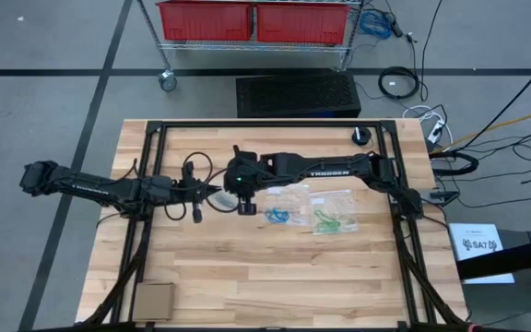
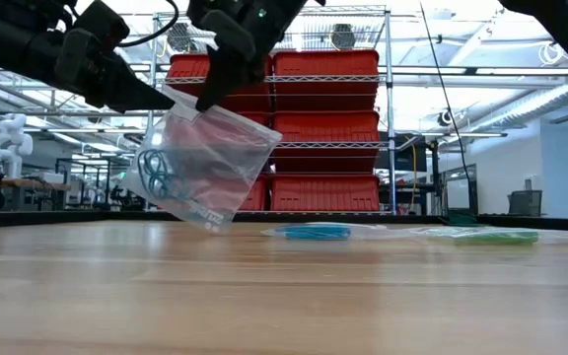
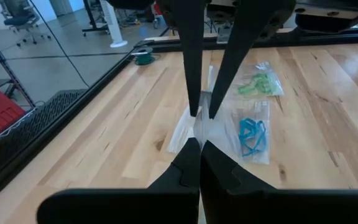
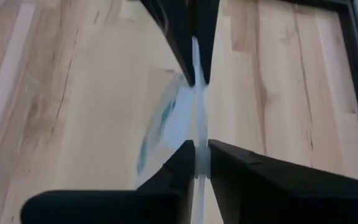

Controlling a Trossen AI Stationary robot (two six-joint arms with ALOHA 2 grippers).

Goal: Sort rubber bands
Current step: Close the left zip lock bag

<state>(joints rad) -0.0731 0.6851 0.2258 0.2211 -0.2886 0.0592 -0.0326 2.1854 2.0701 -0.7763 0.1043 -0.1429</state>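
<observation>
A clear plastic bag hangs between both grippers over the table's middle. Dark and bluish rubber bands sit bunched in its lower left corner. My left gripper comes in from the table's left and my right gripper from above; both are shut on the bag's upper edge, close together. Two more clear bags lie flat on the table to the right, one with blue bands and one with green bands. The wrist views show the held bag edge-on. My left gripper pinches the bag's upper edge at its left corner between both fingers, reaching roughly level from the table's left. The bag hangs tilted below. My right gripper pinches the same upper edge a little further right, its fingers pointing down from above. The bag hangs below them, and whether its lowest corner touches the table I cannot tell.
A black round object sits near the table's far right corner and a cardboard square at the near left. A black frame runs around the tabletop. Bare wood lies on the near side of the bags.
</observation>
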